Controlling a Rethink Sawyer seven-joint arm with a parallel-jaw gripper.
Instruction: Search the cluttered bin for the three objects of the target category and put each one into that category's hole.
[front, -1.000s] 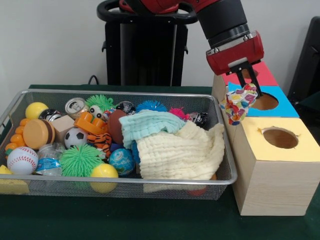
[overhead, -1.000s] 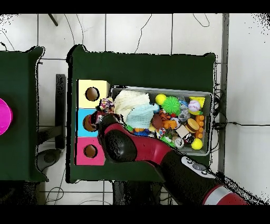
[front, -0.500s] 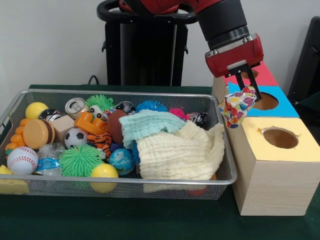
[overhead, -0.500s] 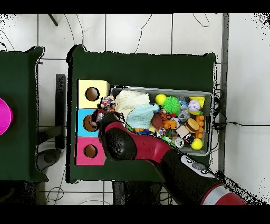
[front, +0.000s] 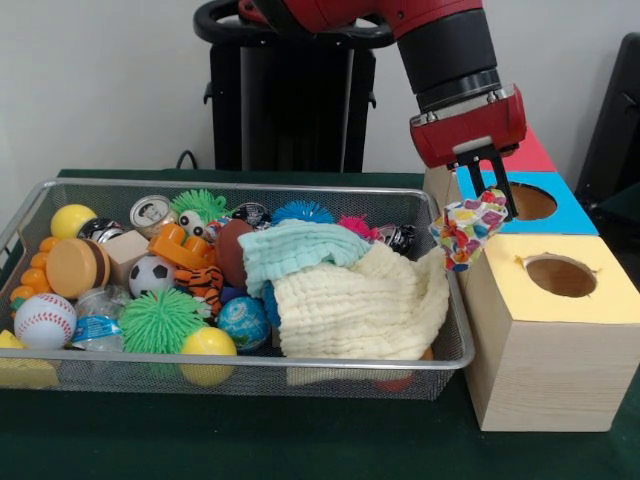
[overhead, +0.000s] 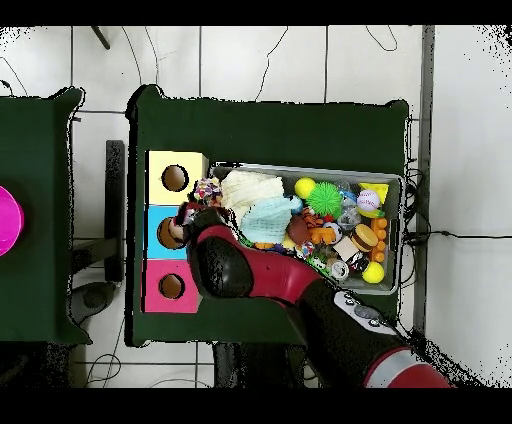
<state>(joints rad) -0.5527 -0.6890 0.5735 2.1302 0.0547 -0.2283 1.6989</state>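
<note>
At the left end of the wire bin (front: 30, 262), in the front view, I see the hard round things: a yellow ball (front: 73, 219), a baseball (front: 44, 320), a green spiky ball (front: 160, 320) and a small soccer ball (front: 152, 274). They lie piled against each other, because the bin is very full.

Toward the middle, a teal cloth (front: 300, 250) lies folded on top of a cream cloth (front: 360, 305). The cream one lies just inside the right rim. I judge these two belong to the soft cloth category, so they would be left to fetch.

Further right, my pincer (front: 482, 190) is closed on a colourful patterned cloth (front: 467, 226). It grips the cloth only by its top corner, so the rest hangs down freely. The cloth hangs above the gap between the bin's right rim and the wooden box (front: 540, 350) with three holes. It is close to the box's inner edge, not yet over any hole.

On the box, the yellow hole (front: 561, 275) is nearest to the camera, then the blue hole (front: 530, 202), then the red section behind the arm. The overhead view shows the cloth (overhead: 206, 191) near the border between the yellow and blue sections. I cannot tell which hole is meant for it. I think it needs to come clearly above one hole before release.
</note>
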